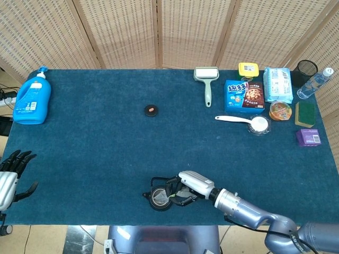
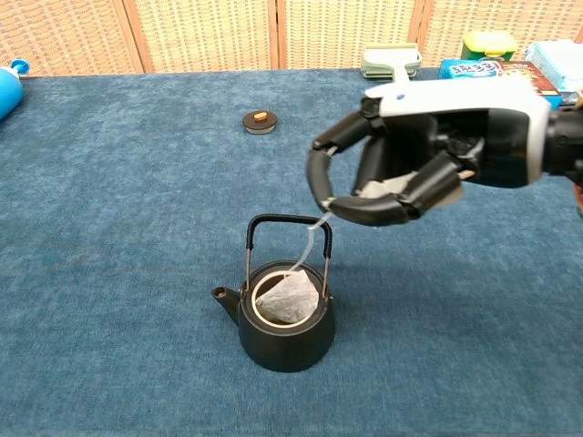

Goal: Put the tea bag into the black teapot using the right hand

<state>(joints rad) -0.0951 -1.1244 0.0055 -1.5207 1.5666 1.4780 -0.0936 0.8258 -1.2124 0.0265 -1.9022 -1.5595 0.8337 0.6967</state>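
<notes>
The tea bag [image 2: 288, 299] is a small pale grey mesh pouch, slightly crumpled, lying inside the open mouth of the black teapot [image 2: 285, 328] with one corner up near the rim; its thin white string [image 2: 314, 238] rises slack past the teapot's upright bail handle to the right hand [image 2: 401, 173]; that hand pinches the string's upper end between thumb and a fingertip, the other fingers curled loosely, hovering above and to the right of the pot; the teapot is squat, matte black, with a tan inner wall and a short spout pointing left, standing near the front edge of the blue table cloth [image 1: 95, 143]; its round black lid [image 1: 151, 110] with a tan knob lies well apart, toward the table's middle.

The left hand [image 1: 10, 174] hangs off the table's left edge, fingers spread and holding nothing.

At the far left stands a blue detergent bottle [image 1: 32, 98], its label too small to read; at the far right a blue cookie box [image 1: 243, 96] carries white Chinese characters and a picture of chocolate-chip cookies, beside a lint roller [image 1: 206, 79] and a white spoon [image 1: 243, 121].
</notes>
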